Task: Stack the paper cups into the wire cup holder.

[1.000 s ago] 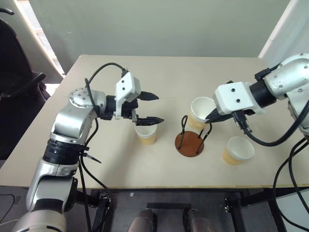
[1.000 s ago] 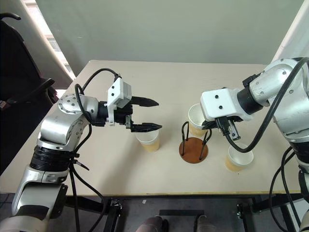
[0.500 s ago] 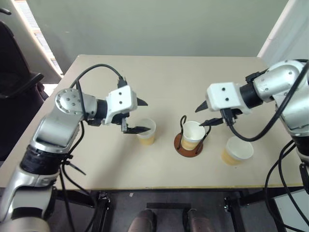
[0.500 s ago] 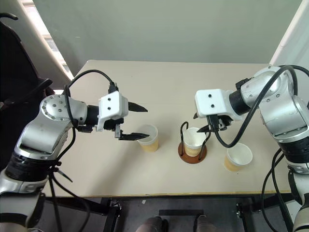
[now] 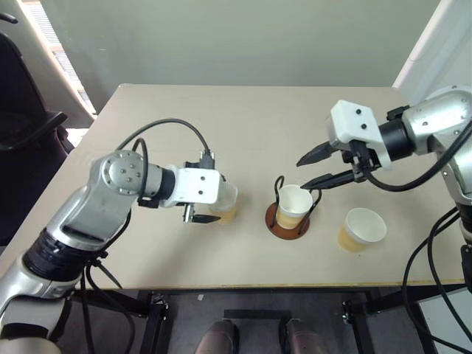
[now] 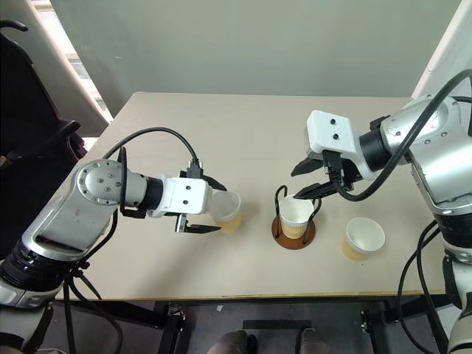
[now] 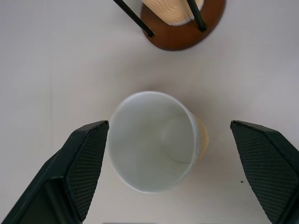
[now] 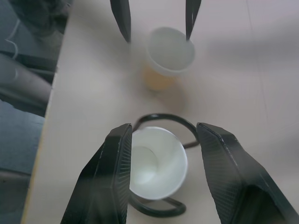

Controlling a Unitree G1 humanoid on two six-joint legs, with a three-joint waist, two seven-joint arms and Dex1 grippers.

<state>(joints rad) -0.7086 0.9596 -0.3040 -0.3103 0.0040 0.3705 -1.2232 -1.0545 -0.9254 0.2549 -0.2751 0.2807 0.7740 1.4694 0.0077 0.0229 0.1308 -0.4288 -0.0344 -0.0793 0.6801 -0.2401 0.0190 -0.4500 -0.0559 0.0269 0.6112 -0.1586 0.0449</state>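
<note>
One cup (image 5: 293, 206) stands upright inside the holder (image 5: 288, 220), between its two black wire loops on the reddish-brown disc, open mouth up and empty. The holder sits on the tabletop (image 5: 251, 125) near the front middle.

A second cup (image 5: 223, 203) stands upright on the tabletop to the left of the holder, near it but apart, also empty. The left pincer (image 6: 210, 209) is at this cup with its fingers spread wide, one on each side of the rim; in the left wrist view both pads (image 7: 79, 168) stand clear of the cup wall, so nothing is gripped.

A third cup (image 5: 361, 229) stands upright to the right of the holder, apart from it, empty.

The right pincer (image 5: 323, 167) hangs just above and behind the holder, pointing leftward and down, fingers parted and holding nothing; the right wrist view shows the holder's cup below, between its two fingers (image 8: 112, 177).
</note>
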